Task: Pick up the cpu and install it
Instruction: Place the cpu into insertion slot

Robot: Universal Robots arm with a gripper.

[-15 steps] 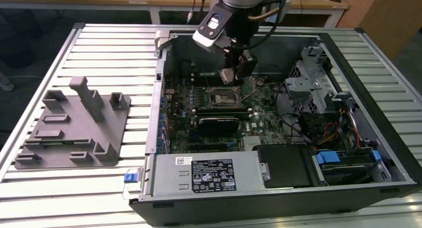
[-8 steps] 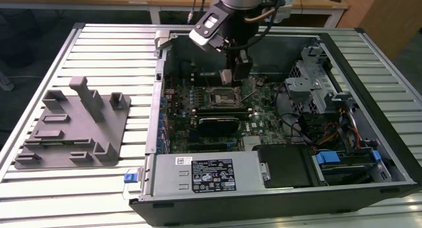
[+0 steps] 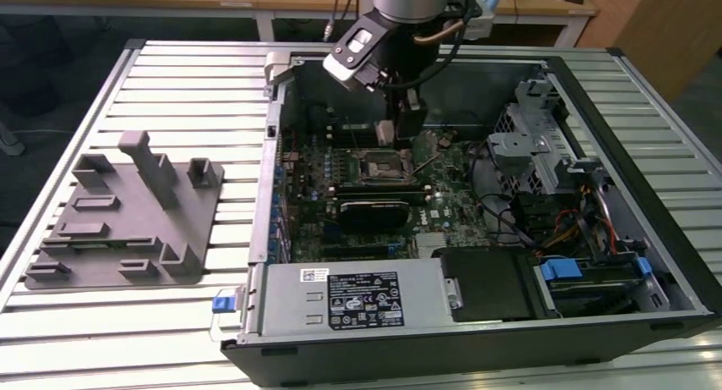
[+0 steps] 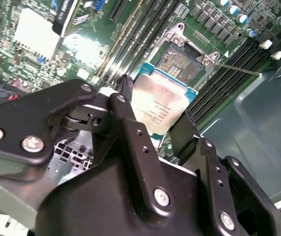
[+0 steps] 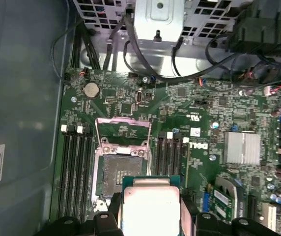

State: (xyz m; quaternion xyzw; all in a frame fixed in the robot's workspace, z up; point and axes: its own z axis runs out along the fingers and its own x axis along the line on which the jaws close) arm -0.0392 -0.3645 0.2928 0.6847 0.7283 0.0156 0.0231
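The cpu [image 4: 162, 105], a flat square chip with a silver top and a thin green border, sits between the black fingers of my gripper [image 4: 155, 112], which is shut on its edges. In the first wrist view the cpu [image 5: 150, 204] hangs just beside the open motherboard socket [image 5: 121, 177], partly overlapping its corner. The socket [image 4: 182, 61] lies open a little beyond the chip, its load plate [image 5: 123, 129] folded back. In the exterior view my gripper [image 3: 387, 138] reaches down inside the computer case, just above the socket [image 3: 378, 164].
The open computer case [image 3: 631, 85] lies on a slatted table. Memory slots [image 5: 74, 172] flank the socket. A drive cage [image 3: 542, 145], bundled cables [image 3: 564, 221] and the power supply [image 3: 350, 297] crowd the case. A grey fixture block [image 3: 124, 212] rests at the exterior view's left.
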